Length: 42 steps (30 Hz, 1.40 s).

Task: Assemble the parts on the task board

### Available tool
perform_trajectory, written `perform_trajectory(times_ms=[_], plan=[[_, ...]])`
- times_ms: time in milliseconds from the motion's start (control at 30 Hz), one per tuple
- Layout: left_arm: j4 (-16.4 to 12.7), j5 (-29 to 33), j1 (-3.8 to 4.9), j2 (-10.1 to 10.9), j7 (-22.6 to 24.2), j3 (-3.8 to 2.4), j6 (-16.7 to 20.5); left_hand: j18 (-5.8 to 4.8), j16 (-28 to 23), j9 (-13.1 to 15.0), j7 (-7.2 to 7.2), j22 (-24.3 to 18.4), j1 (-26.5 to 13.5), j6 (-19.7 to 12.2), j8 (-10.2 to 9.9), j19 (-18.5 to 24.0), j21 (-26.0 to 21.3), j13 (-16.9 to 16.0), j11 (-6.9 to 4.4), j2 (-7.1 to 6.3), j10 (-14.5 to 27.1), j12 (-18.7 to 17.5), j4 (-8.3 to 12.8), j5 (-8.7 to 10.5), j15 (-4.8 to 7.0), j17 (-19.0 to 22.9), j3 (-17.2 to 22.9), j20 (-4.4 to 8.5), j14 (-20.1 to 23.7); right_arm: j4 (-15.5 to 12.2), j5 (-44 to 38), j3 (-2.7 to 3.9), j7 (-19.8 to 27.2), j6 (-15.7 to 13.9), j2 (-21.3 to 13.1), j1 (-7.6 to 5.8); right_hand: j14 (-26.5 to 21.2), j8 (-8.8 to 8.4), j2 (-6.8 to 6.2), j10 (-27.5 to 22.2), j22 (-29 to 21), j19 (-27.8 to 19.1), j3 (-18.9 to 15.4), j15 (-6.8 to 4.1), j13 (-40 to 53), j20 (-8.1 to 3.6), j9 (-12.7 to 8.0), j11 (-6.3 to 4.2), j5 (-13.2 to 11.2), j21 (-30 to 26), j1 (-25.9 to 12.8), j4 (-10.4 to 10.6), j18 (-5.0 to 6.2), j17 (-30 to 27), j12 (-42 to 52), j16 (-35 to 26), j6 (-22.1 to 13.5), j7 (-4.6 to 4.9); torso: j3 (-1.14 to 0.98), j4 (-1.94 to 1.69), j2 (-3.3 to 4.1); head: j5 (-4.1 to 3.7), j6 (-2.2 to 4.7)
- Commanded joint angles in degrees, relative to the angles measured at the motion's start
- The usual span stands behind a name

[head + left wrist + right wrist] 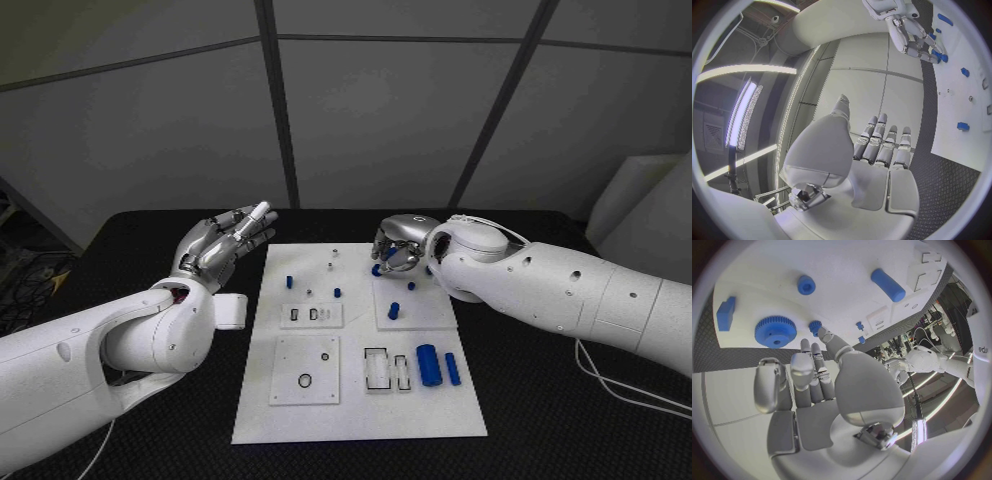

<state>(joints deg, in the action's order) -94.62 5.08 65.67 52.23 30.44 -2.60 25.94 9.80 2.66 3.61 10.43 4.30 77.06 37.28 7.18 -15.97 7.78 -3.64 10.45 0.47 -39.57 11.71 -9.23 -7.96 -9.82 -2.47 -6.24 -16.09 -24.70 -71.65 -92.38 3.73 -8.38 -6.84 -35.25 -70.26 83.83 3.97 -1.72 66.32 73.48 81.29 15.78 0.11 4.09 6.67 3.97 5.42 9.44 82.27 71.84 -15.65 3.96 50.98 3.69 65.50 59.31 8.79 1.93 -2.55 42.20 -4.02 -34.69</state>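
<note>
The white task board [361,420] lies in the middle of the black table. My right hand [397,248] hangs over its far right part, fingertips down beside a blue gear [378,270]. In the right wrist view the gear [775,331] lies flat on the board just past the fingers [803,367], which do not wrap it; a smaller blue gear [815,326] sits next to it. My left hand [224,240] is raised off the board's far left corner with fingers apart, holding nothing. A thick blue cylinder [427,360] and a thinner one [451,368] lie at the right.
Small blue pieces [289,281] [394,311] stand across the board's far half. Two raised white plates [306,395] [315,322] sit on its left half, one carrying a black ring [304,381]. A white cable [620,385] trails over the table at the right.
</note>
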Motion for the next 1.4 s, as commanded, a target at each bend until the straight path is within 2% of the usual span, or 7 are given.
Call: perform_trajectory(times_ms=[33, 500, 700, 967, 1167, 1333, 1400], plan=[[-0.30, -0.61, 0.10, 0.09, 0.22, -0.10, -0.20, 0.46, -0.36, -0.09, 2.33, 0.02, -0.12, -0.47, -0.15, -0.10, 0.25, 0.06, 0.26, 0.61, 0.02, -0.21, 0.36, -0.30, -0.11, 0.08, -0.02, -0.11, 0.37, 0.11, -1.84, 0.04, -1.31, 2.70, 0.27, -0.17, 1.38, -0.25, 0.46, 0.17, 0.57, 0.47, 0.47, 0.35, 0.07, 0.01, 0.02, -0.04, 0.38, 0.45, -0.38, 0.05, -0.89, 0.47, -0.19, 0.46, -0.04, 0.13, -0.03, -0.02, 0.27, 0.13, 0.01], [-0.54, -0.61, 0.15, 0.42, 0.21, -0.18, 0.18, 0.47, -0.38, -0.16, 2.34, 0.05, -0.21, -0.86, -0.32, -0.21, 0.35, 0.07, 0.26, 0.64, 0.17, -0.34, 0.53, -0.32, -0.10, 0.10, -0.17, -0.11, 0.65, 0.38, -1.96, 0.03, -1.51, 3.46, 0.89, -0.18, 1.27, 0.04, 1.81, 1.89, 4.16, 1.99, 2.03, 0.07, 0.18, -0.14, 0.24, -0.52, 0.75, 2.37, -0.59, 0.76, -1.50, 3.19, -0.08, 3.30, 1.41, -0.35, -0.09, -0.13, 0.78, 0.33, -0.07], [-0.56, -0.61, 0.21, 0.52, 0.20, -0.21, 0.26, 0.48, -0.37, -0.18, 2.34, 0.06, -0.22, -0.95, -0.36, -0.24, 0.37, 0.07, 0.26, 0.65, 0.21, -0.38, 0.56, -0.32, -0.10, 0.09, -0.20, -0.11, 0.66, 0.46, -1.96, 0.03, -1.28, 2.91, 0.98, -0.18, 1.15, 0.52, 3.22, 3.62, 6.18, 2.93, 3.32, -0.44, 0.34, -0.51, 0.56, -1.15, 1.02, 3.37, -0.19, 1.25, -1.86, 4.05, 0.07, 4.34, 3.36, -0.97, -0.11, -0.10, 0.91, 0.39, -0.26], [-0.44, -0.61, 0.26, 0.64, 0.13, -0.22, 0.30, 0.48, -0.37, -0.19, 2.35, 0.07, -0.24, -0.97, -0.39, -0.28, 0.40, 0.07, 0.26, 0.66, 0.23, -0.40, 0.60, -0.33, -0.10, 0.09, -0.24, -0.12, 0.66, -0.48, -1.48, 0.03, 0.38, -4.09, 0.45, -0.17, 1.00, 1.29, 4.25, 6.25, 8.87, 4.33, 3.90, -1.28, 0.86, -1.27, 1.26, -2.16, 0.86, 4.59, 0.34, 1.72, -2.38, 4.64, 0.28, 5.13, 5.97, -1.92, -0.13, -0.10, 0.99, 0.48, -0.24], [0.05, -0.60, 0.31, 0.78, 0.02, -0.23, 0.32, 0.48, -0.37, -0.19, 2.35, 0.07, -0.24, -0.97, -0.39, -0.28, 0.40, 0.07, 0.26, 0.66, 0.23, -0.40, 0.60, -0.33, -0.10, 0.09, -0.24, -0.12, 0.66, -2.13, 0.28, 0.05, 1.32, -9.38, -0.05, -0.24, 0.91, 1.25, 3.88, 6.63, 9.72, 4.79, 3.70, -1.50, 0.97, -1.53, 1.42, -2.30, 0.74, 4.96, 0.30, 1.75, -2.55, 4.67, 0.11, 5.27, 6.30, -2.04, -0.07, -0.12, 1.06, 0.77, 0.48], [0.64, -0.59, 0.42, 0.62, -0.09, -0.23, 0.35, 0.49, -0.36, -0.21, 2.38, 0.07, -0.29, -1.11, -0.46, -0.32, 0.44, 0.07, 0.28, 0.68, 0.29, -0.46, 0.66, -0.32, -0.11, 0.09, -0.30, -0.13, 0.70, -0.12, 0.95, 0.06, 1.29, -12.09, 2.08, -0.81, 0.83, 1.03, 3.50, 6.58, 9.72, 4.76, 3.39, -1.50, 0.97, -1.61, 1.47, -2.28, 0.37, 4.97, -0.12, 2.07, -2.55, 4.56, -0.09, 5.29, 6.26, -2.07, -0.08, -0.37, 1.23, 0.82, 0.86], [0.69, -0.53, 0.45, 0.56, 0.09, -0.23, 0.60, 0.49, -0.22, -0.22, 2.40, 0.10, -0.35, -1.09, -0.51, -0.45, 0.54, 0.05, 0.31, 0.72, 0.30, -0.49, 0.75, -0.33, -0.14, -0.01, -0.39, -0.17, -0.15, 1.76, 1.10, 0.06, 1.26, -12.83, 3.75, -1.07, 0.72, 0.88, 3.37, 6.49, 9.25, 4.47, 3.26, -1.46, 0.95, -1.61, 1.48, -2.26, 0.17, 4.78, -0.34, 2.28, -2.45, 4.15, -0.16, 5.09, 6.17, -2.07, 0.04, -0.30, 1.24, 0.94, 0.84]])
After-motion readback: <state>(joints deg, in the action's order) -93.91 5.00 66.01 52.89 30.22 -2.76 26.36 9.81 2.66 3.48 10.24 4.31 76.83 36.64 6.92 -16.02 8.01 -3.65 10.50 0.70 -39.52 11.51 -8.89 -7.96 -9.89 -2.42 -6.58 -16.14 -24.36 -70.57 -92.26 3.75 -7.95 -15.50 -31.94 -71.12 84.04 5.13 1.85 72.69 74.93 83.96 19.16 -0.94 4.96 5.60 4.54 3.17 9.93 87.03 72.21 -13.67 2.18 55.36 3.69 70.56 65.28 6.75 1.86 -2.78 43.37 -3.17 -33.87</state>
